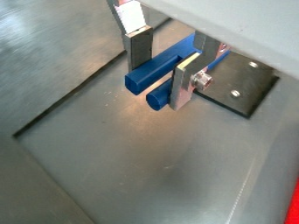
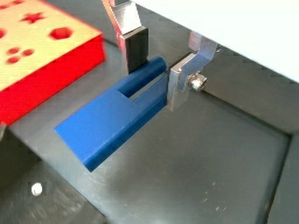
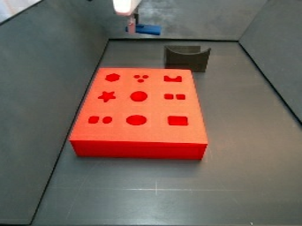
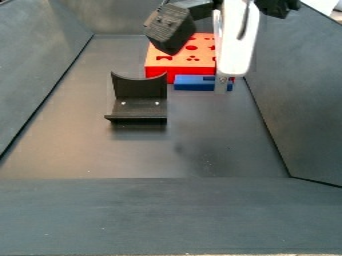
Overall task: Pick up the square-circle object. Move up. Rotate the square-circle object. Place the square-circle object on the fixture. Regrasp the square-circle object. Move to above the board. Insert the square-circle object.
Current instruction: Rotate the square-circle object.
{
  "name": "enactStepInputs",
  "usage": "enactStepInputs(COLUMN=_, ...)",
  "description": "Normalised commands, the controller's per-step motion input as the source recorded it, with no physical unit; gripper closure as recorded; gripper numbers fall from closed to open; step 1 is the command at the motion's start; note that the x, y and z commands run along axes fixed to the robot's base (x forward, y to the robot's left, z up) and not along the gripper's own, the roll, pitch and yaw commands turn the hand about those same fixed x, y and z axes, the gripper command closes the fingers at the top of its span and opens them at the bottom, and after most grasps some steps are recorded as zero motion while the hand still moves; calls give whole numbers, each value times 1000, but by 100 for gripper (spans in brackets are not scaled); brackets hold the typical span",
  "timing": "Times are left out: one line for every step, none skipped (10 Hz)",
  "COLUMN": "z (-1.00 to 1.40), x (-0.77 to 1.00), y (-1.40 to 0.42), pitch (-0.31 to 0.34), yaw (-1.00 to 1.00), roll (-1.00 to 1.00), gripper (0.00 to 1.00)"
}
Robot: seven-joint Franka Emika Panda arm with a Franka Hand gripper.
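Board (image 3: 139, 113): big red slab w/ cut-out holes, lay flat mid-floor.
Fixture (image 4: 136, 99): dark holder, stood apart from board, nothing on it.
Gripper (image 2: 156, 77): raised beyond board's edge; jaws closed on blue piece.
Square-circle object (image 2: 111, 118): clamped betw. finger pads (image 1: 139, 51); well off the floor.

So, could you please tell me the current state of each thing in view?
End effector: at the far end of the floor, fingers closed on the blue block.
Square-circle object: between the fingers, raised beyond the board.
Fixture: standing on the floor, nothing on it.
Board: flat on the floor, holes unfilled.
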Motion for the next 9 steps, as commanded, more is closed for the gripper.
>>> enactStepInputs(z=-29, x=11, y=17, pitch=-4, yaw=-1000, roll=1, gripper=100)
enactStepInputs(z=-29, x=11, y=18, pitch=-4, yaw=-1000, roll=1, gripper=100)
enactStepInputs(z=-29, x=11, y=18, pitch=-5, yaw=-1000, roll=1, gripper=100)
enactStepInputs(z=-30, x=11, y=18, pitch=-5, yaw=-1000, roll=1, gripper=100)
enactStepInputs(z=-29, x=10, y=18, pitch=-5, yaw=-1000, roll=1, gripper=100)
enactStepInputs(z=-30, x=10, y=18, pitch=-5, yaw=-1000, roll=1, gripper=100)
enactStepInputs(z=-30, x=10, y=18, pitch=-6, yaw=-1000, roll=1, gripper=100)
enactStepInputs(z=-30, x=10, y=18, pitch=-6, yaw=-1000, roll=1, gripper=100)
enactStepInputs(z=-30, x=9, y=18, pitch=-7, yaw=-1000, roll=2, gripper=100)
